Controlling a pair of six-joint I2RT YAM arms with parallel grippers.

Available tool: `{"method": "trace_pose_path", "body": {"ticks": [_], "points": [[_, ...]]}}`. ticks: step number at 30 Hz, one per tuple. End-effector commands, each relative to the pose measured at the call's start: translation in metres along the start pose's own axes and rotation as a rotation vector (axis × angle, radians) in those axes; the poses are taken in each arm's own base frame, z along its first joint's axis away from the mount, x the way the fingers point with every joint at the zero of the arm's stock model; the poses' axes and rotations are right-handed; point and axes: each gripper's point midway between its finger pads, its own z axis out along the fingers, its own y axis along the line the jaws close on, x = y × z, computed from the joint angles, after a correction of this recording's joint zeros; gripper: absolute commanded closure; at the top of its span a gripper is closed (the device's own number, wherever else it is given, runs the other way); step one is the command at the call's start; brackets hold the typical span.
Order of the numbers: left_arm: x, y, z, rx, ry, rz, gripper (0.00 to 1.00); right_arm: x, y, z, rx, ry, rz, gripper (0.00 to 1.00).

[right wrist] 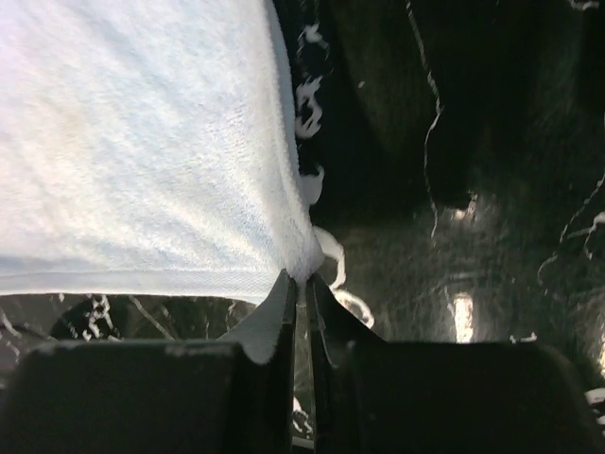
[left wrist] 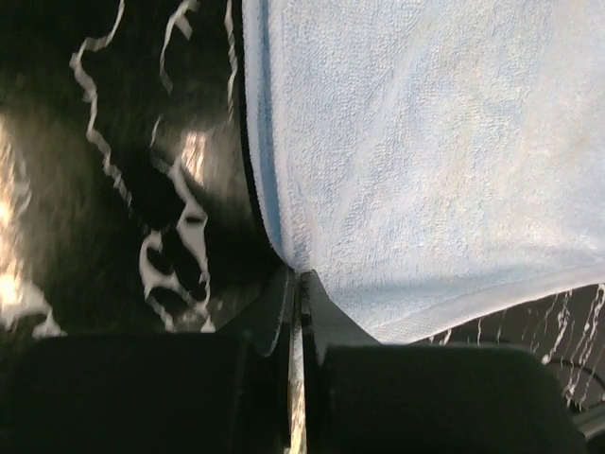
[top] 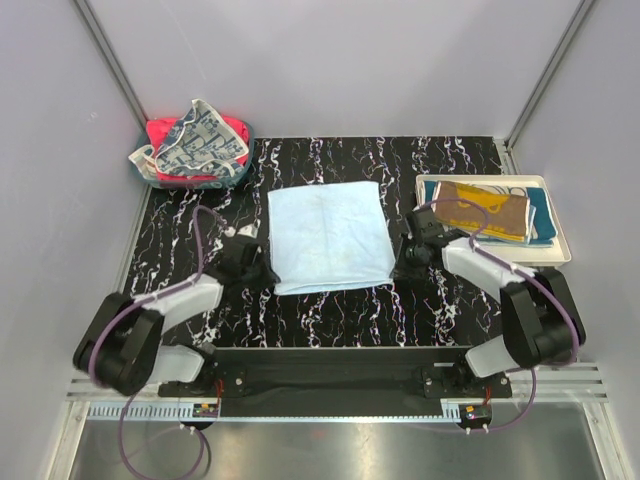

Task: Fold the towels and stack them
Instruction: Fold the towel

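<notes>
A light blue towel [top: 330,238] lies spread on the black marbled table [top: 330,320] in the middle. My left gripper [top: 262,266] is shut on its near left edge, seen in the left wrist view [left wrist: 299,276] where the towel [left wrist: 425,151] fills the upper right. My right gripper [top: 400,255] is shut on its near right edge, seen in the right wrist view [right wrist: 304,279] with the towel [right wrist: 142,142] at upper left. Unfolded towels, red-pink and white with dark blue print [top: 195,140], lie heaped at the far left. Folded mustard-brown and teal towels [top: 492,210] lie stacked at the right.
The heap sits in a teal plastic bin [top: 238,170] at the far left corner. The folded stack rests on a cream rectangular tray [top: 560,235] at the right edge. Grey walls stand close on three sides.
</notes>
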Motion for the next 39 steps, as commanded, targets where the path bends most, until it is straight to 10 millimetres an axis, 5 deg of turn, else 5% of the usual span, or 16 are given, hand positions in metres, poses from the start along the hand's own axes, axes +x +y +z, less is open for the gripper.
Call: {"method": "trace_pose_path", "body": {"ticks": [1, 10, 14, 15, 18, 19, 21, 24, 27, 29, 33, 36, 39], "points": [[0.021, 0.018, -0.023, -0.041, 0.03, -0.045, 1.0, 0.024, -0.006, -0.027, 0.0, 0.033, 0.006, 0.94], [0.054, 0.039, -0.055, -0.051, 0.069, -0.102, 1.0, 0.09, 0.0, -0.047, -0.111, 0.1, 0.066, 0.92], [0.067, 0.042, -0.058, -0.038, 0.104, -0.109, 0.88, 0.097, 0.001, -0.05, -0.134, 0.086, 0.071, 0.77], [0.064, 0.04, -0.06, -0.043, 0.105, -0.102, 0.75, 0.093, -0.003, -0.051, -0.115, 0.061, 0.062, 0.63], [0.047, 0.029, -0.072, -0.031, 0.074, -0.058, 0.51, 0.073, -0.006, -0.064, -0.069, -0.018, 0.031, 0.46], [0.038, 0.025, -0.077, -0.032, 0.054, -0.043, 0.5, 0.06, 0.002, -0.074, -0.077, -0.053, 0.019, 0.45], [0.024, 0.021, -0.089, -0.049, 0.016, -0.02, 0.48, 0.047, 0.001, -0.083, -0.038, -0.092, -0.008, 0.44], [-0.024, -0.004, -0.107, -0.02, -0.129, 0.016, 0.48, 0.012, 0.031, -0.097, -0.096, -0.175, -0.048, 0.46], [-0.071, -0.034, -0.105, 0.003, -0.225, 0.025, 0.58, -0.032, 0.079, -0.101, -0.18, -0.236, -0.106, 0.55], [-0.1, -0.059, -0.089, 0.035, -0.253, 0.007, 0.67, -0.065, 0.117, -0.097, -0.237, -0.262, -0.149, 0.69], [-0.138, -0.094, -0.046, 0.096, -0.275, 0.012, 0.78, -0.118, 0.16, -0.072, -0.264, -0.334, -0.234, 0.83], [-0.162, -0.1, 0.002, 0.06, -0.235, 0.055, 0.89, -0.143, 0.184, -0.037, -0.272, -0.322, -0.256, 0.88], [-0.178, -0.092, 0.042, 0.065, -0.224, 0.038, 0.89, -0.158, 0.193, -0.003, -0.249, -0.3, -0.266, 0.9]]}}
